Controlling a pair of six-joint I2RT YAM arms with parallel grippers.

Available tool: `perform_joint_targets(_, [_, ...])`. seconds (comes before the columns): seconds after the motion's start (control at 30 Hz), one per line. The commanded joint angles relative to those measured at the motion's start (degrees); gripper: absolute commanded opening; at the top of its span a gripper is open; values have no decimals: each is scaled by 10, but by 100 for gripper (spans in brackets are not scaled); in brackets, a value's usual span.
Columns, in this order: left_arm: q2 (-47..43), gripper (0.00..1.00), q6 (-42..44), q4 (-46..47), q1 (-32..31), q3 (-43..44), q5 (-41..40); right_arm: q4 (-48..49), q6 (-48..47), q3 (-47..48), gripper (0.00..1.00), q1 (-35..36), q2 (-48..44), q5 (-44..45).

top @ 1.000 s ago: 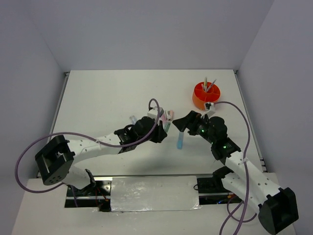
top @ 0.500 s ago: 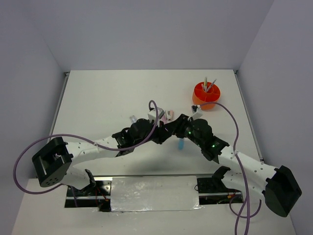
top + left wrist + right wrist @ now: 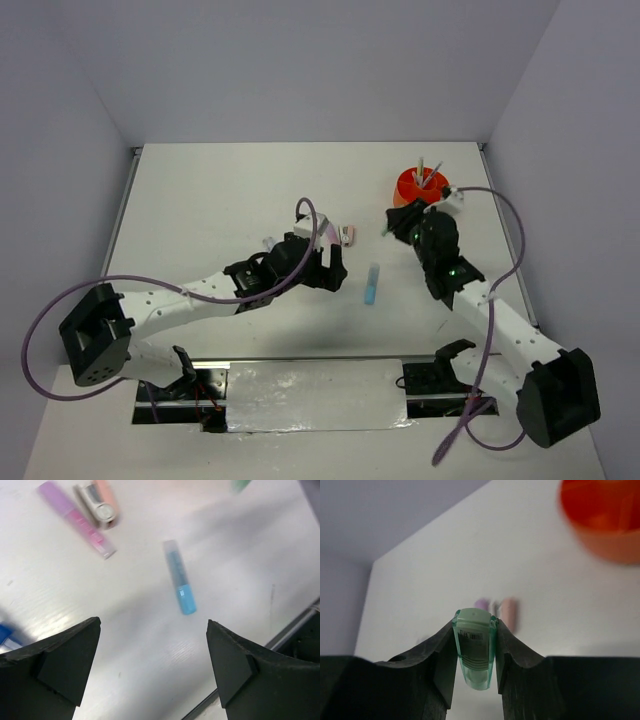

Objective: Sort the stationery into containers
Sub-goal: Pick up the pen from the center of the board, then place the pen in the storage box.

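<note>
Right gripper [image 3: 474, 630]: we see it clamped on a stubby translucent green plastic marker [image 3: 475, 662], just beside the pot.
Left gripper [image 3: 152, 665]: jaws wide apart, holding nothing, over mid-counter.
Round orange plastic pot [image 3: 418, 192]: near the far right corner, with thin pale pens [image 3: 421, 167] standing inside.
Light blue plastic pen [image 3: 180, 583]: we see it lying flat, right of centre.
Purple-pink pen [image 3: 77, 520], stubby pink piece [image 3: 102, 502]: side by side, mid-counter.

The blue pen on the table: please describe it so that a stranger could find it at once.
On the white table, find the orange pot at the far right, then look toward the near edge. The blue pen lies flat there, alone, half sky-blue and half clear; the pink and purple items lie together farther back.
</note>
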Motion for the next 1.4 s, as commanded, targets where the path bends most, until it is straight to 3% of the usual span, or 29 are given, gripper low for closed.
perform_joint_targets(0.0, [-44, 99, -49, -144, 1, 25, -88, -44, -52, 101, 0, -71, 57, 123])
perform_joint_targets(0.1, [-91, 99, -64, -203, 1, 3, -96, -124, -43, 225, 0, -129, 138, 237])
perform_joint_targets(0.23, [-165, 99, -64, -198, 1, -50, -58, -217, 11, 349, 0, -189, 252, 368])
perform_joint_targets(0.37, [-192, 99, -62, -212, 0, -68, -48, -286, 46, 462, 0, -227, 380, 400])
perform_joint_targets(0.6, [-185, 99, -33, -215, 0, -63, -27, -229, -23, 552, 0, -272, 479, 372])
perform_joint_targets(0.73, [-180, 99, -25, -216, 0, -53, -34, -198, -47, 564, 0, -273, 515, 341])
perform_joint_targets(0.93, [-188, 99, -12, -214, 0, -50, -38, -78, -95, 500, 0, -273, 516, 262])
perform_joint_targets(1.37, [-219, 99, -7, -218, 1, -62, -43, -71, -77, 461, 6, -272, 514, 203])
